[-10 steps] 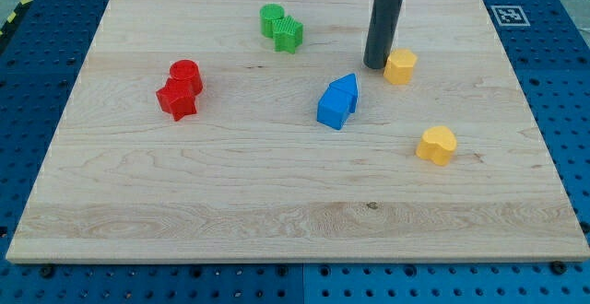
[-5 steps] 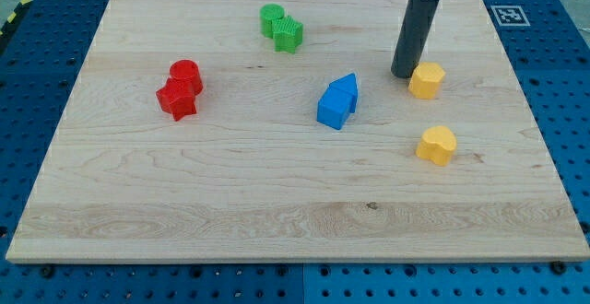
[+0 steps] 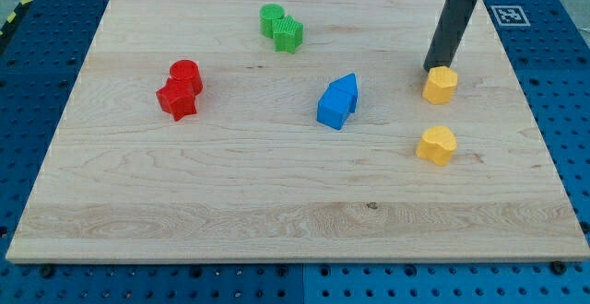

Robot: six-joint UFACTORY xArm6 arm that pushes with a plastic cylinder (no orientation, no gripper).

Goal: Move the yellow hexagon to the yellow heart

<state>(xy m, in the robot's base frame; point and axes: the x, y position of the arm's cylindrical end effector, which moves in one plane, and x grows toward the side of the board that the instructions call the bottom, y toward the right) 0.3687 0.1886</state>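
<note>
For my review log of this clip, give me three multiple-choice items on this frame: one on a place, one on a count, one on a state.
1. My tip stands where?
A. Against the yellow hexagon's upper left
B. Beside the red blocks
C. At the board's bottom edge

2. How many yellow blocks lie on the board?
A. One
B. Two
C. Four

3. The yellow hexagon and yellow heart are:
A. Stacked
B. Touching
C. Apart

Key: 1 A, the rod ends at the hexagon's upper-left edge. 2 B, only the hexagon and heart are yellow. 3 C, bare wood shows between them.

Yellow hexagon [image 3: 441, 85] above (near) yellow heart [image 3: 436, 145]
</note>
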